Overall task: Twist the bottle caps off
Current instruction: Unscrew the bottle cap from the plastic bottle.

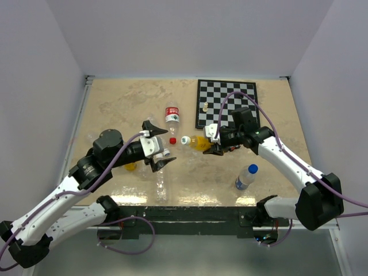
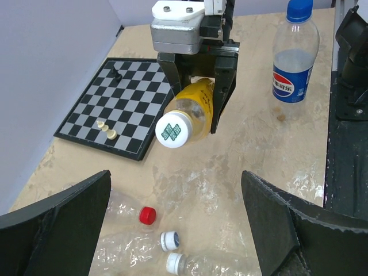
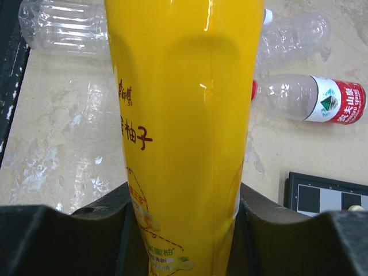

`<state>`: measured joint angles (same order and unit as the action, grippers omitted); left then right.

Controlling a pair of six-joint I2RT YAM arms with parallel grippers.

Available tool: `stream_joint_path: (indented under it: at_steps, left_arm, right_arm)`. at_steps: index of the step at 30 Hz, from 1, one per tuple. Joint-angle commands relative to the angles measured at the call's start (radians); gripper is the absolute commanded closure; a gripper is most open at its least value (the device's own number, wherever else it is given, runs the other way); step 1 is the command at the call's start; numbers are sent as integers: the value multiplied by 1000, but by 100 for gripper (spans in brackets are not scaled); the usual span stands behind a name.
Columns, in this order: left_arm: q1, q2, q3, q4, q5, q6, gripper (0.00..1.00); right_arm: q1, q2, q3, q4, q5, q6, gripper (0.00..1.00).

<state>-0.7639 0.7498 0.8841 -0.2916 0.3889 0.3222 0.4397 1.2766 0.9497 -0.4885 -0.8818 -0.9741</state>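
My right gripper (image 1: 214, 144) is shut on an orange-yellow bottle (image 1: 201, 143) and holds it on its side above the table. The bottle's white cap (image 1: 185, 140) points left. In the left wrist view the cap (image 2: 173, 129) faces the camera, with the bottle (image 2: 194, 109) behind it. My left gripper (image 1: 168, 146) is open and empty just left of the cap, its black fingers (image 2: 63, 227) wide apart. The bottle (image 3: 184, 126) fills the right wrist view. A clear blue-labelled bottle (image 1: 245, 177) with a blue cap (image 2: 300, 8) stands at the right. A second orange bottle (image 1: 131, 167) lies mostly hidden under my left arm.
A chessboard (image 1: 227, 103) with a few pieces lies at the back right. A red-labelled bottle (image 1: 172, 115) with a red cap (image 2: 147, 215) lies in the middle. Clear unlabelled bottles (image 1: 161, 178) with white capped ends (image 2: 169, 240) lie below my left gripper.
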Motion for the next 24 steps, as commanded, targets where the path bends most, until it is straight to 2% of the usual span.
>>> stream_joint_path:
  at_steps: [1, 24]
  left_arm:
    - [2, 19, 10, 68, 38, 18, 1]
    - [0, 57, -10, 97, 56, 72, 1]
  right_arm:
    - [-1, 1, 20, -4, -20, -18, 100]
    - [1, 6, 21, -7, -22, -21, 100]
